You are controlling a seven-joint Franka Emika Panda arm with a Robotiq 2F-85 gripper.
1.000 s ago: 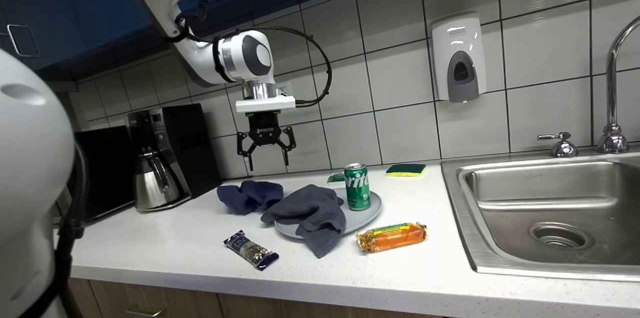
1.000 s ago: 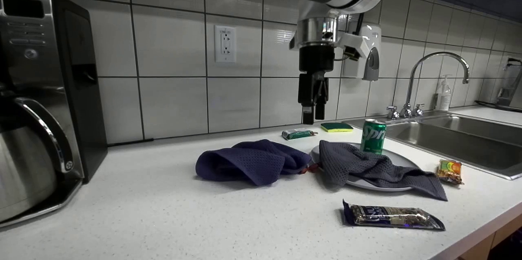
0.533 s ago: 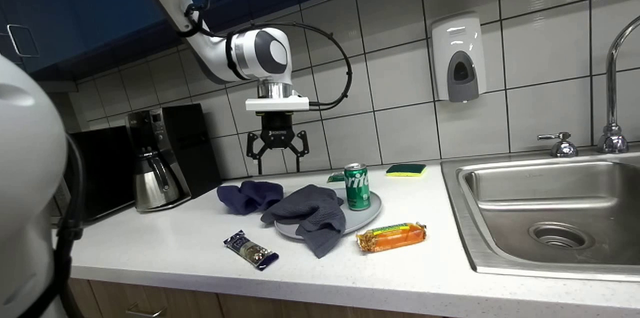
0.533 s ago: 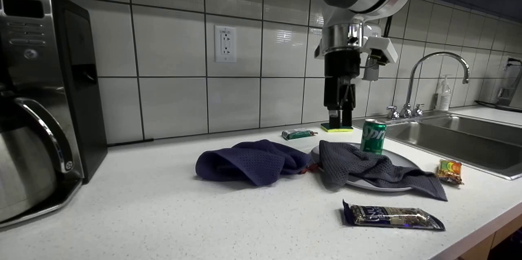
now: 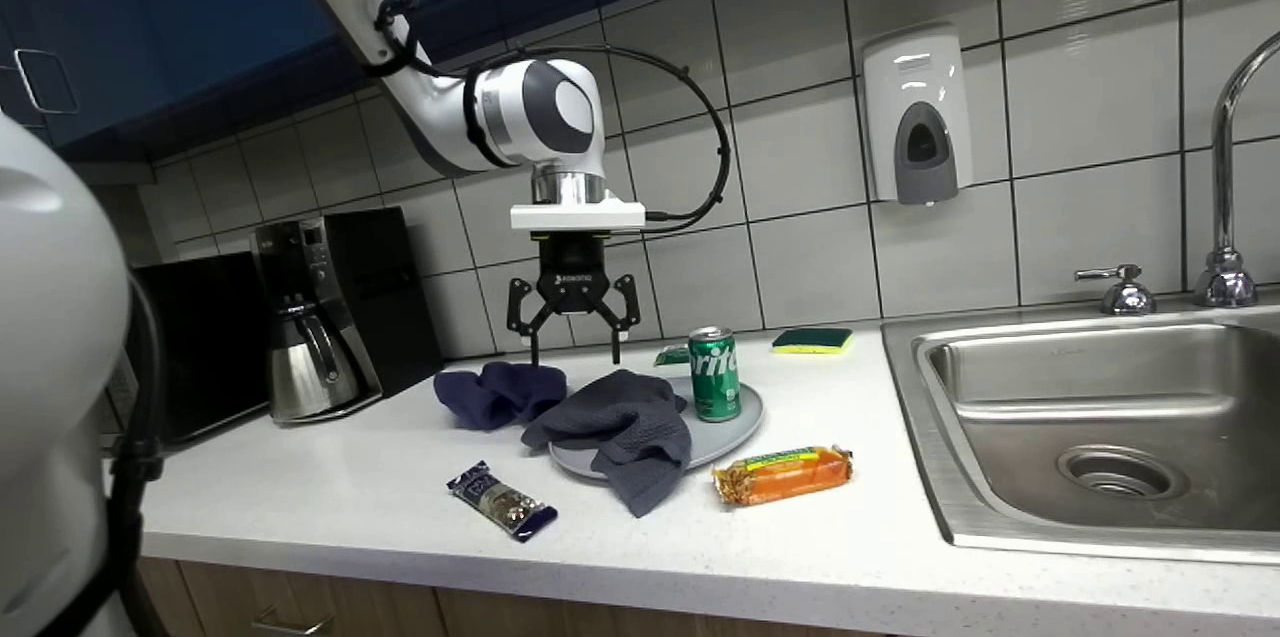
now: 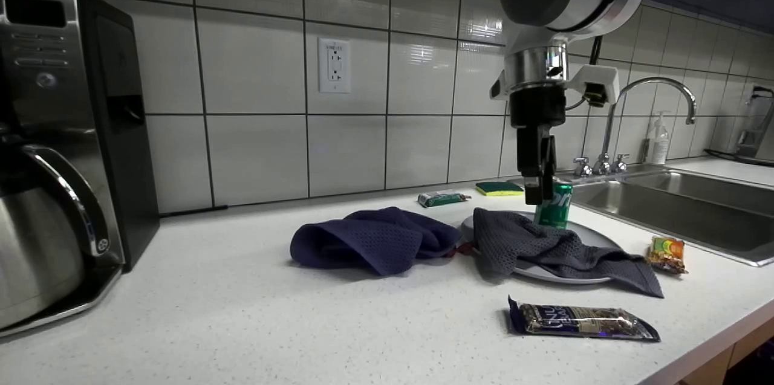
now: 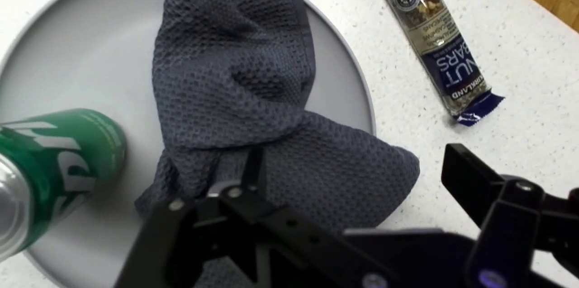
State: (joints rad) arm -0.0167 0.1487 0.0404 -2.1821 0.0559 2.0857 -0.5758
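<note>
1. Lower and nearer the can (image 5: 715,377), my gripper (image 5: 576,360) has shifted; its jaws stand wide apart, holding nothing.
2. I'd judge the grey cloth (image 5: 628,422) light, limp and unbreakable, easiest to pinch by a raised fold (image 7: 253,59).
3. It lies draped across the plate (image 7: 86,57), below the gripper and apart from it.

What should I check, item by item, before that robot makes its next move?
1. Gripper open, holding nothing: ok.
2. Gripper apart from the can: ok, a gap shows between them.
3. The can upright on the plate: ok.
4. Gray cloth lying flat: not ok, it is bunched and hangs over the plate's edge.
5. Nut bar off the plate: ok.
6. The can empty: cannot tell.
</note>
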